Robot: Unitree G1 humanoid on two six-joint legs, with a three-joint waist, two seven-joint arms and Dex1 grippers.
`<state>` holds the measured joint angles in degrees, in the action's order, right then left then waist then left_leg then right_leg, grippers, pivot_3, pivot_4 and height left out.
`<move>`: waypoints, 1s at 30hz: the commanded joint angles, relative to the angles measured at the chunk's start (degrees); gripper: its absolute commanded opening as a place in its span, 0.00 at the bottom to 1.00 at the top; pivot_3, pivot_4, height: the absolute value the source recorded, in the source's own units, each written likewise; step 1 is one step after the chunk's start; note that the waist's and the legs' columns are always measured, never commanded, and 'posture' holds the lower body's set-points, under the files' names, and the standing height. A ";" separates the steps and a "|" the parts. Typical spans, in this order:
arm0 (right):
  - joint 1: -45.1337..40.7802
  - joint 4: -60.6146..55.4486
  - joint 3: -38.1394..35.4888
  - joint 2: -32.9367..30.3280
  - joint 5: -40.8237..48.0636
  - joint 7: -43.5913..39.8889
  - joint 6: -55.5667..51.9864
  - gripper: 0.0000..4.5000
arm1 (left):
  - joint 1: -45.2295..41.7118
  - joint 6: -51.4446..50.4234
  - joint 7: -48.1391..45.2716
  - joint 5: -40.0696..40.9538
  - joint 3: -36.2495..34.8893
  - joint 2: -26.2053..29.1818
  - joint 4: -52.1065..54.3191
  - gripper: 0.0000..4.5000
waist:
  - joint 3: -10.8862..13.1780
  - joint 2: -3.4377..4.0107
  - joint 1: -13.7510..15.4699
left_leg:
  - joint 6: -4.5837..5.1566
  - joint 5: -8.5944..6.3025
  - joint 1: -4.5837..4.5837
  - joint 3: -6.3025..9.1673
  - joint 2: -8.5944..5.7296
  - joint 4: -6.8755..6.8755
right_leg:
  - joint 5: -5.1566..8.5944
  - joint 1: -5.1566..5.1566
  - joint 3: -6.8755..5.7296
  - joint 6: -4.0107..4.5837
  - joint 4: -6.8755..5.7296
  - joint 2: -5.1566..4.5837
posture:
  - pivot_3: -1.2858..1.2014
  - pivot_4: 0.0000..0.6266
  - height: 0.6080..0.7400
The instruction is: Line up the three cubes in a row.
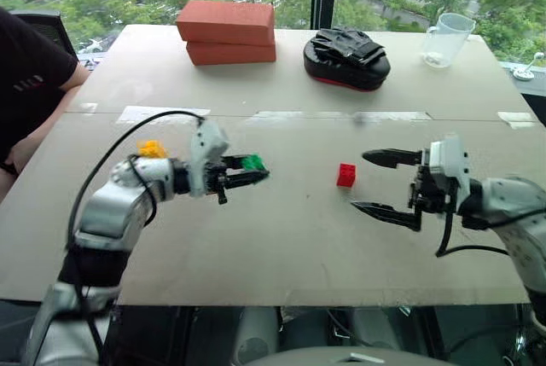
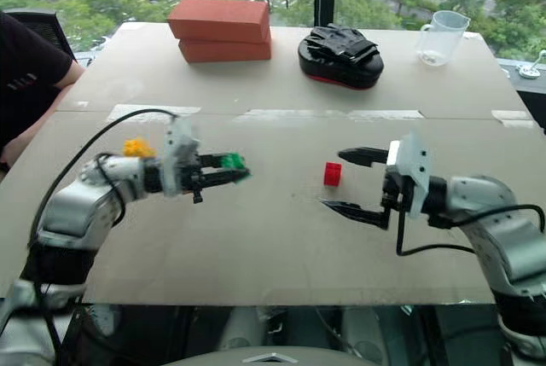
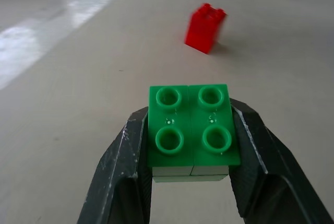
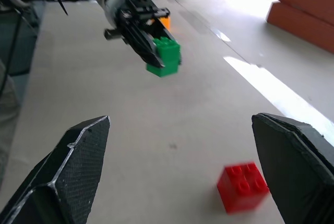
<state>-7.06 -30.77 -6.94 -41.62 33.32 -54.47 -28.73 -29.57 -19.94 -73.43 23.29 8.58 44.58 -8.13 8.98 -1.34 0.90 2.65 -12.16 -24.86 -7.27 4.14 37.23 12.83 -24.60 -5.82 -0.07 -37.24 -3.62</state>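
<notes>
Jaws across green cube (image 3: 190,130) — studs up

The small red studded plastic block (image 1: 345,175) sits near the middle of the pale counter (image 1: 256,238). The small green studded plastic block (image 1: 252,162) is left of it, the small yellow plastic block (image 1: 152,149) further left. Two stacked large orange-red bricks (image 1: 227,32) lie at the far edge.

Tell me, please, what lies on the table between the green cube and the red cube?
Nothing: bare table separates the green cube, held by the left gripper, from the red cube, seen in both eye views.
</notes>
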 commanded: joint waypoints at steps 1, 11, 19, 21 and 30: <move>5.00 -4.93 -6.32 -2.64 1.43 1.27 -0.86 1.00 | -10.65 13.78 -11.52 -7.04 4.70 -2.75 -17.50 0.29 | 0.03 -0.05 0.23 | 0.00 0.00 -0.04 0.03 -0.02 0.01 | -0.03 0.00 -0.05 -0.07 0.00 0.04 | 0.52 0.24 1.00; 15.36 -12.53 -14.29 -3.45 7.29 5.80 -4.39 1.00 | -29.49 34.69 -18.60 -17.64 6.47 -14.77 -52.12 0.29 | 0.13 -0.23 -0.19 | 0.05 -0.01 -0.15 0.18 0.01 0.14 | -0.03 0.01 -0.07 -0.15 0.09 0.14 | 0.52 0.24 1.00; 17.90 -14.17 -16.26 -4.55 8.77 7.30 -5.19 1.00 | -32.44 39.12 -17.12 -21.20 5.43 -18.69 -58.60 0.29 | 0.15 -0.27 -0.02 | 0.05 -0.01 -0.25 0.41 0.00 0.15 | -0.04 0.01 -0.22 -0.15 0.08 0.16 | 0.52 0.24 1.00; 18.27 -14.43 -16.70 -4.90 9.14 7.50 -5.35 1.00 | -32.44 39.62 -16.61 -21.82 5.07 -19.04 -59.15 0.29 | 0.16 -0.30 -0.04 | 0.05 -0.01 -0.26 0.41 -0.01 0.17 | -0.04 0.01 -0.21 -0.16 0.08 0.16 | 0.52 0.24 1.00; 17.72 -14.99 -16.09 -6.06 10.24 8.73 -6.16 1.00 | -33.28 39.75 -14.73 -23.63 3.26 -20.18 -60.27 0.29 | 0.17 -0.32 -0.02 | 0.05 -0.01 -0.26 0.48 0.00 0.23 | -0.04 0.03 -0.26 -0.17 0.01 0.17 | 0.52 0.24 1.00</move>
<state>11.10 -43.94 -21.51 -46.86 42.65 -45.87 -34.97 -60.75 19.23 -88.44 -0.18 13.26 24.54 -68.53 9.15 -1.66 0.88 2.71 -12.16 -25.12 -6.79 4.14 37.47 12.78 -24.56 -6.07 -0.24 -37.24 -3.46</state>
